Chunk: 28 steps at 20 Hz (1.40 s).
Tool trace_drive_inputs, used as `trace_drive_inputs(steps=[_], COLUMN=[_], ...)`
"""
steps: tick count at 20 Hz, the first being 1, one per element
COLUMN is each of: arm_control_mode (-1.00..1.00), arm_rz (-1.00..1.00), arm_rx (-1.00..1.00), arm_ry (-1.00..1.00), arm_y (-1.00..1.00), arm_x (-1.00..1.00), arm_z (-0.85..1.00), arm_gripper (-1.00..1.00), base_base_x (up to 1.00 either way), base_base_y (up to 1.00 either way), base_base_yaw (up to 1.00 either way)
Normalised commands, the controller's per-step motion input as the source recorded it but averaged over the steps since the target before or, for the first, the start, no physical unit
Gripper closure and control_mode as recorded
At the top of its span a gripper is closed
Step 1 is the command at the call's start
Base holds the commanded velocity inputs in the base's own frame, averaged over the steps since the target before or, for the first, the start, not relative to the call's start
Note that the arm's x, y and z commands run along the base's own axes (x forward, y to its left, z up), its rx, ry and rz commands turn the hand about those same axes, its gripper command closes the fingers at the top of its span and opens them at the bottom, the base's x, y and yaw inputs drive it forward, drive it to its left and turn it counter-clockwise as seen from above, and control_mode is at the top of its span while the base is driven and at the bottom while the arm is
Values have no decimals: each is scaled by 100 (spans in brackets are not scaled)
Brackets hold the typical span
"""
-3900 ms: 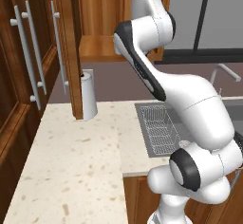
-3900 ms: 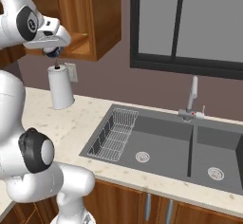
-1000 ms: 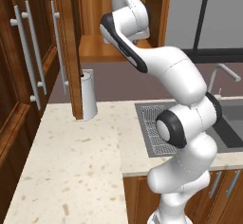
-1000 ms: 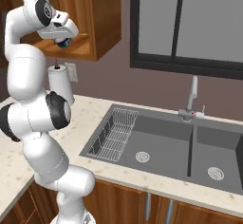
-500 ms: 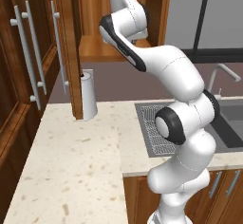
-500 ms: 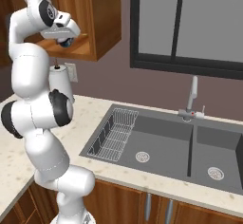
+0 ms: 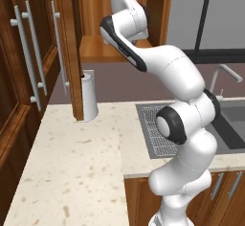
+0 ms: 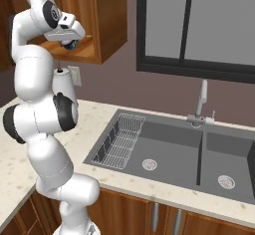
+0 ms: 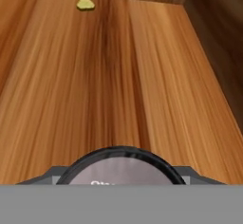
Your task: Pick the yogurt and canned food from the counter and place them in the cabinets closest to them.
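At the left, the tall cabinet doors (image 7: 28, 62) stand with their long steel handles, and a white paper-towel roll (image 7: 89, 96) sits at the back edge of the tabletop (image 7: 72, 163), just under the open cabinet (image 7: 95, 48). The yogurt sits directly between the end effector's (image 8: 69, 43) fingers, its dark-rimmed printed lid showing at the bottom of the hand view, upright, with bare wooden shelf (image 9: 118, 76) stretching ahead to the back wall. The fingers appear closed on the yogurt, which I judge is held over the shelf's front edge. A small yellowish bit (image 9: 86, 4) lies near the shelf's back. The arm rises high from the base, elbow bent, wrist reaching into the cabinet's mouth. The coming move is likely to set the yogurt down further in. To the right lie the dish rack (image 8: 119, 139) and sink (image 8: 189, 154).
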Motion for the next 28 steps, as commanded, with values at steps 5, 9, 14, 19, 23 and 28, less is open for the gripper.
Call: trace_drive_inputs(steps=[5,9,14,19,23,28], arm_control_mode=[-100,-100,-100,-100,-100,-100], arm_rz=[0,0,0,0,0,0], arm_rx=[0,0,0,0,0,0], arm_ry=[0,0,0,0,0,0], arm_y=[-4,0,0,0,0,0], arm_x=[23,8,1,0,1,0], arm_z=[0,0,0,0,0,1], arm_gripper=[100,100,-100,-100,-100,-100], base_base_x=[0,0,0,0,0,0], base_base_y=[0,0,0,0,0,0], base_base_yaw=[0,0,0,0,0,0])
